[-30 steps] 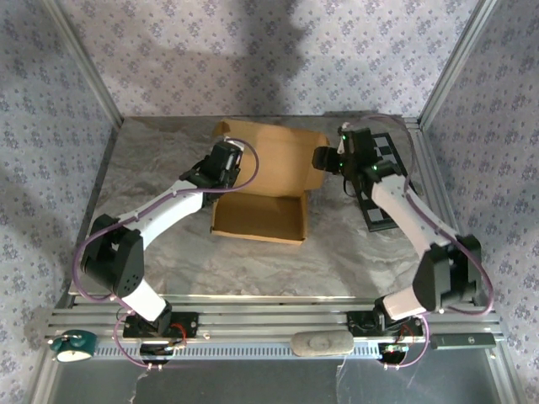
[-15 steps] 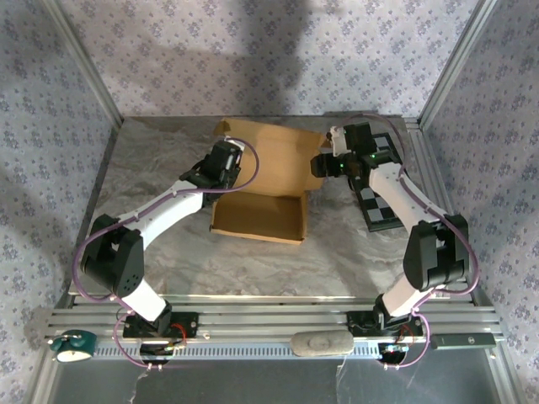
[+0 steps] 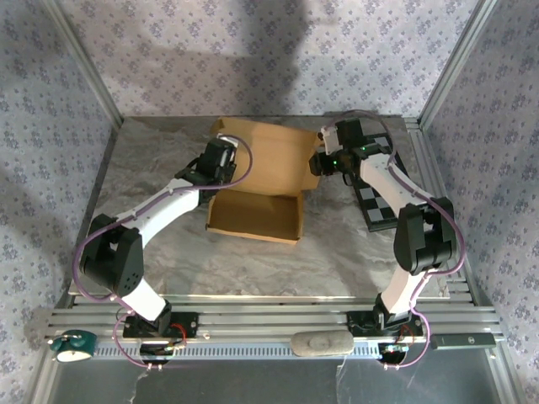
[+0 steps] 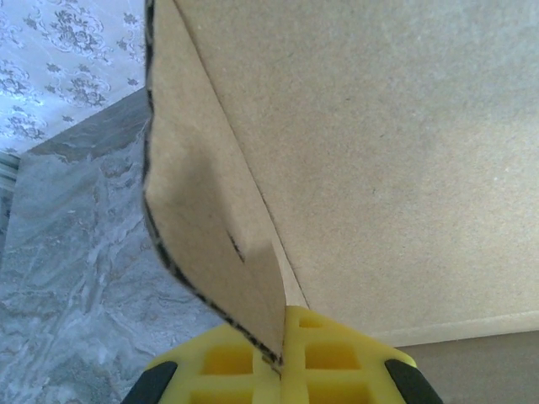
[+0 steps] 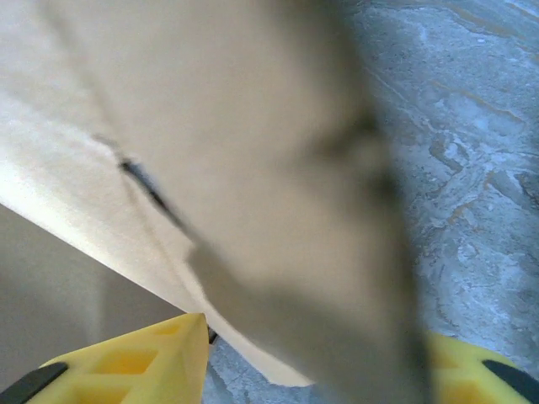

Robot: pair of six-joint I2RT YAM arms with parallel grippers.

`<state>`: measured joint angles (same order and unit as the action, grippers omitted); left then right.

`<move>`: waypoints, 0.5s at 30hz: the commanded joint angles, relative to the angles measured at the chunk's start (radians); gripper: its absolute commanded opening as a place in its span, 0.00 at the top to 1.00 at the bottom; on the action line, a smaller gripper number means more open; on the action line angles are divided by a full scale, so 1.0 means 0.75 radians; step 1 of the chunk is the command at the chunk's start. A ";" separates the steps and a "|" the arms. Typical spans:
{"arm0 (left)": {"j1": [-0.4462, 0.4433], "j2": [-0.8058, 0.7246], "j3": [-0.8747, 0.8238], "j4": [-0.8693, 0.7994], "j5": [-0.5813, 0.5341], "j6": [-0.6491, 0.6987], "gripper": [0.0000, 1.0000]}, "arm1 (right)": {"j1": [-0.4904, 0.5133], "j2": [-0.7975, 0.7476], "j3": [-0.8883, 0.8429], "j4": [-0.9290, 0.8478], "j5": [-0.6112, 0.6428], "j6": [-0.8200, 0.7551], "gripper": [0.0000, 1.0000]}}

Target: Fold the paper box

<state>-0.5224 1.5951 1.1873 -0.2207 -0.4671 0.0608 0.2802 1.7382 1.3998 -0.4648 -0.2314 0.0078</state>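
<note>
Top external view, from above: shows the paper box (image 3: 257, 215), tan cardboard, on the middle of the grey marbled table (image 3: 253, 261), shallow tray toward the arms, lid panel stretching toward the back. Places the left gripper (image 3: 221, 153) at the lid's left edge and the right gripper (image 3: 318, 162) at its right edge, beside a checkerboard (image 3: 381, 210). Left wrist: finds the yellow fingers (image 4: 227, 366) clamped tight on a thin side flap (image 4: 210, 236). Right wrist: finds the jaws partway apart, straddling a blurred flap; pressing on it or not, cannot tell.
</note>
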 commanded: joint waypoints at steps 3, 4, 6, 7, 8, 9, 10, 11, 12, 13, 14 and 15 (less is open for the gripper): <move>0.023 0.014 0.042 -0.008 0.052 -0.147 1.00 | 0.092 -0.023 0.020 0.049 0.105 0.094 0.70; 0.027 0.017 0.045 -0.010 0.060 -0.172 1.00 | 0.106 -0.034 0.005 0.067 0.141 0.120 0.74; 0.030 0.025 0.055 -0.010 0.082 -0.230 1.00 | 0.133 -0.064 -0.036 0.121 0.203 0.203 0.84; 0.031 0.028 0.059 -0.009 0.091 -0.256 1.00 | 0.145 -0.078 -0.054 0.146 0.226 0.235 0.88; 0.031 0.033 0.061 -0.008 0.103 -0.284 1.00 | 0.162 -0.089 -0.074 0.170 0.267 0.274 0.93; 0.032 0.034 0.061 -0.005 0.109 -0.305 1.00 | 0.177 -0.099 -0.086 0.188 0.288 0.304 0.96; 0.030 0.033 0.057 0.000 0.111 -0.325 1.00 | 0.191 -0.107 -0.095 0.203 0.305 0.329 0.98; 0.034 0.032 0.053 0.007 0.112 -0.348 1.00 | 0.211 -0.119 -0.108 0.219 0.344 0.357 1.00; 0.037 0.026 0.046 0.016 0.114 -0.365 1.00 | 0.238 -0.131 -0.119 0.240 0.387 0.379 1.00; 0.038 0.020 0.037 0.027 0.114 -0.381 1.00 | 0.263 -0.140 -0.129 0.262 0.432 0.398 1.00; 0.044 0.012 0.024 0.042 0.112 -0.407 1.00 | 0.296 -0.148 -0.138 0.277 0.499 0.410 1.00; 0.049 0.000 0.010 0.063 0.114 -0.429 1.00 | 0.335 -0.153 -0.149 0.294 0.559 0.413 1.00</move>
<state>-0.4896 1.6157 1.1912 -0.2325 -0.4217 -0.1783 0.4664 1.6596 1.3106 -0.3115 0.0582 0.2531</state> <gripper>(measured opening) 0.041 0.044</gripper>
